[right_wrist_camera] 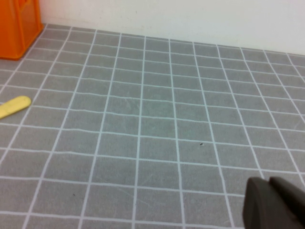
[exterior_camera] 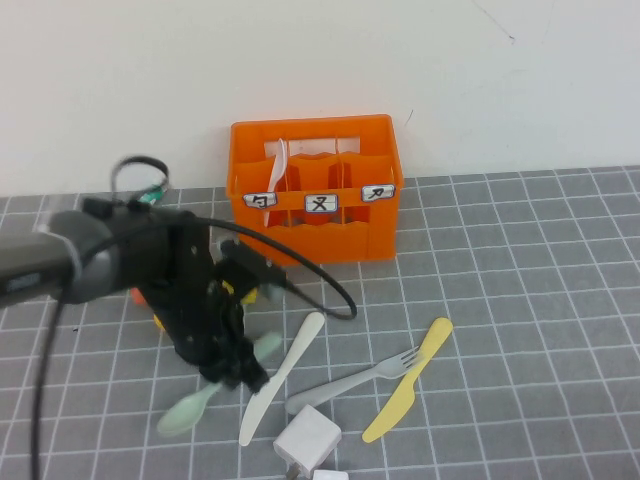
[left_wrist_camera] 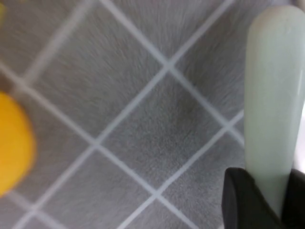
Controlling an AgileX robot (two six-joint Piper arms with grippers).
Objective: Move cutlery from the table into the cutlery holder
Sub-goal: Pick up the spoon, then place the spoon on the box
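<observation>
The left tool (exterior_camera: 238, 372) grips the green spoon (exterior_camera: 195, 405) low over the worktop (exterior_camera: 520, 300); lift it level before swinging to the holder (exterior_camera: 315, 190), while the right tool (right_wrist_camera: 274, 205), seemingly closed, idles.

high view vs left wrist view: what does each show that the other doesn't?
Only high view: the cutlery holder with a pale pink spoon already inside, the white knife, grey fork and yellow knife on the table, and the left arm reaching down.

Only left wrist view: close contact, a dark finger of the left end effector against the mint green spoon.

Both: that spoon, the gridded table and something yellow beside the arm. The right end effector shows in neither.
</observation>
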